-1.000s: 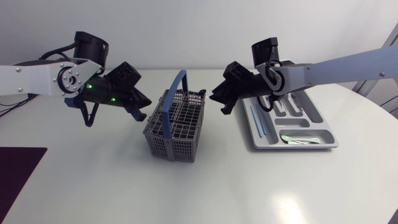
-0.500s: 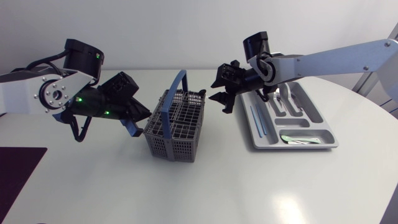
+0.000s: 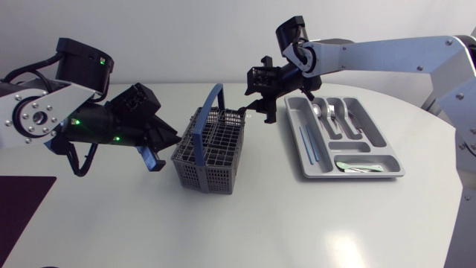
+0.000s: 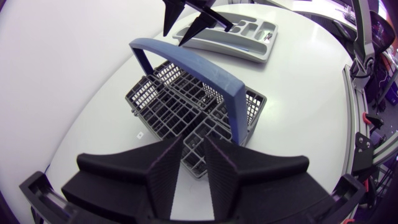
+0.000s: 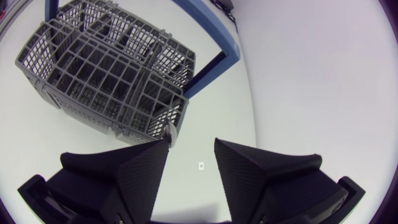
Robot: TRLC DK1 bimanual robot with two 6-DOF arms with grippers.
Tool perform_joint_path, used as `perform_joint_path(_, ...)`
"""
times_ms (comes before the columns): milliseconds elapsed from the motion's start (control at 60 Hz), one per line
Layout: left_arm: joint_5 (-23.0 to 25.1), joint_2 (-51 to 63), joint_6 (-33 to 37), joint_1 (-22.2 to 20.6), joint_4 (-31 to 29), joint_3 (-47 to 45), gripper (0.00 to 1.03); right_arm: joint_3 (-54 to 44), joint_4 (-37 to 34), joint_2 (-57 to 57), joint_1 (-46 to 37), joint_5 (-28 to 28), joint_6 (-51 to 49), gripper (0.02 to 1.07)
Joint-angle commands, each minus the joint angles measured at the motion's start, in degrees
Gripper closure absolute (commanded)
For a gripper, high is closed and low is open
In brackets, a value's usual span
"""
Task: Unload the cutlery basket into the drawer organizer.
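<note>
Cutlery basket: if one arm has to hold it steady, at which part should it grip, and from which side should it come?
Probably the blue handle, at the top of its arch, coming from above. It is a flat band standing high over the basket, clear of the grid walls, so the jaws can close across its width.

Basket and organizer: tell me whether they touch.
Apart. The head view shows bare table between the basket and the organizer.
</note>
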Motion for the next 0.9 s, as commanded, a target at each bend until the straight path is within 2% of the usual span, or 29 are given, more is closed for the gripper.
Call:
perform_joint_path(0, 0.39, -0.78, 1.74, -0.28, -0.60, -1.71, 0.75, 0.90, -2.00, 2.02, 1.33, 1.46, -4.36, 0.57)
perform_joint_path(217, 0.39, -1.22, 2.09, -0.46, -0.51, -2.33, 0.75, 0.90, -2.44, 2.02, 3.18, 3.57, -5.94, 0.57)
perform_joint_path(283, 0.39, -1.40, 2.09, -0.54, -0.51, -2.50, 0.75, 0.99, -2.44, 2.02, 3.62, 4.45, -6.46, 0.63)
perform_joint_path(333, 0.39, -1.57, 2.09, -0.63, -0.51, -2.77, 0.75, 0.99, -2.27, 2.28, 4.06, 5.95, -7.17, 0.63)
perform_joint_path(567, 0.39, -2.19, 2.27, -0.72, -0.51, -3.47, 0.75, 1.78, -2.27, 3.07, 4.85, 9.20, -8.57, 0.80)
perform_joint_path(617, 0.39, -2.36, 2.44, -0.72, -0.51, -3.65, 0.75, 2.05, -2.27, 3.16, 5.02, 10.08, -8.93, 0.81)
perform_joint_path(767, 0.39, -2.89, 2.53, -0.72, -0.60, -3.82, 0.75, 2.93, -2.53, 3.87, 5.29, 11.66, -9.45, 1.00)
perform_joint_path(883, 0.39, -3.07, 2.53, -0.72, -0.51, -4.08, 0.75, 3.10, -3.32, 3.95, 5.55, 12.80, -10.16, 1.01)
